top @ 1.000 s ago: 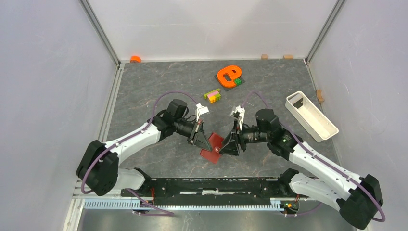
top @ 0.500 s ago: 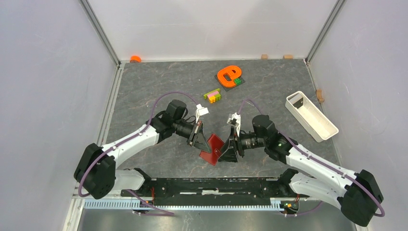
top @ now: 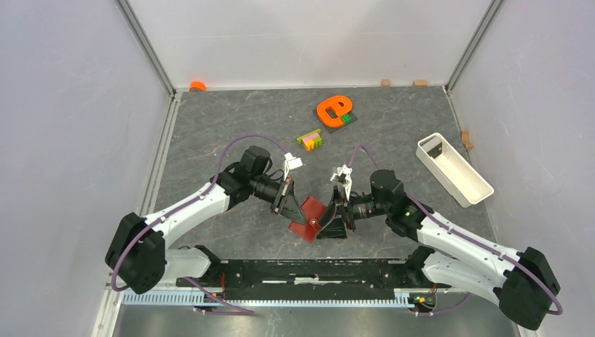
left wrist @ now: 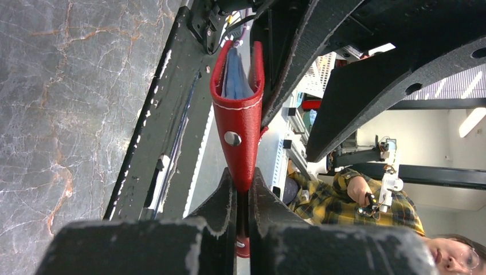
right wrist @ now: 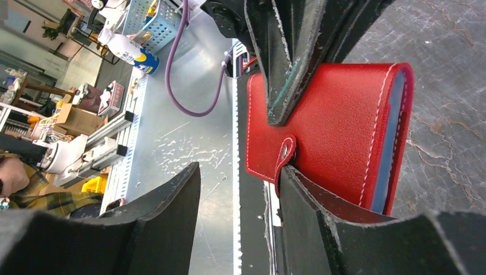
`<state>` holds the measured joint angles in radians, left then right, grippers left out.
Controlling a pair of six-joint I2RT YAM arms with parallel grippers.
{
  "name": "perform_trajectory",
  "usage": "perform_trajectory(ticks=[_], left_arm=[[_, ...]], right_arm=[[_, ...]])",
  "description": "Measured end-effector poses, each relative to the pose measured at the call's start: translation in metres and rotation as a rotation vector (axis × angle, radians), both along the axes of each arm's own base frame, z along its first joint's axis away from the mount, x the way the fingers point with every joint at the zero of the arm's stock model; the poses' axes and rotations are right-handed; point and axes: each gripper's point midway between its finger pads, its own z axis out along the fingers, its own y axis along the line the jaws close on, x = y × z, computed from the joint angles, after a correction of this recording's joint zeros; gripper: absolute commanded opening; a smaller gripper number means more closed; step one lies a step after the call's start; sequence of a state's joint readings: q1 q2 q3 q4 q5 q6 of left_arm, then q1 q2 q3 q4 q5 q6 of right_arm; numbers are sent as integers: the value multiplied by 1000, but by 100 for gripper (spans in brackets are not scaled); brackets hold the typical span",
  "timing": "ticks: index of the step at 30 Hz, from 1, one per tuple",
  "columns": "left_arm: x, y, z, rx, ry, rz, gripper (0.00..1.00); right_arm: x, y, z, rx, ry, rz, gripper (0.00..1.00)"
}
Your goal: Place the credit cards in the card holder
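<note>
Opening the card holder [right wrist: 335, 129] is, by my judgement, the step in hand; no card has gone in yet, and no credit card can be made out in any view.

1. Left end effector [left wrist: 240, 179]: clenched on one edge of the card holder, carrying it clear of the bench [top: 210, 133] at front centre, between my two arms. The holder is folded, with its light-blue lining [left wrist: 234, 74] showing only at the open edges.
2. Right end effector [right wrist: 239, 171]: released, fingers spread and nothing between them. One fingertip [right wrist: 289, 175] lies right at the snap tab [right wrist: 285, 152], which looks fastened over the red face. Whether the fingertip actually touches the tab cannot be confirmed.

Next move, as judged: close the right fingers on the tab's free end, or hook it, and peel it off its stud while the left grip resists the pull. The tab is small and the leather-like skin is smooth, so the fingertip may slide off. A hard pull may also twist the holder out of the left grip.

Change against one second ago: my right arm has advanced toward the holder, bringing its fingers in against the holder. My left arm has barely shifted and keeps its grip.
</note>
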<state>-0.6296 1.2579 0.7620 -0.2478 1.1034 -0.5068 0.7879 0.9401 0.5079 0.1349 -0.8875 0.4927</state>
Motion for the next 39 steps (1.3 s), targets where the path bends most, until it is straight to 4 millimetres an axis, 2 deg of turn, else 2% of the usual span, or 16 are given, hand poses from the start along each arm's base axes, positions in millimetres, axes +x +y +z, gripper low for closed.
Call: perform_trajectory(ticks=[12,21,27,30,34,36,39], left_arm=[[-4,3,-4,21,10,-8,2],[-7,6,-7,38,29,-10,2],[6,2,-9,43,-16,25,2],[8,2,-11,52,-23,38,2],[22,4,-26,135,-64,115,2],[37,12,-42,237,-106,215,2],[48,22,-53,311,-171,344,2]], right_arm=[[-12,5,5,24,-8,50,56],[-16,10,1,17,-6,69,54],[-40,19,2,34,4,169,52],[-43,20,1,31,3,179,53],[-29,21,-5,-36,-29,98,63],[-13,21,-3,-77,-62,7,70],[16,18,2,-135,-112,-168,74]])
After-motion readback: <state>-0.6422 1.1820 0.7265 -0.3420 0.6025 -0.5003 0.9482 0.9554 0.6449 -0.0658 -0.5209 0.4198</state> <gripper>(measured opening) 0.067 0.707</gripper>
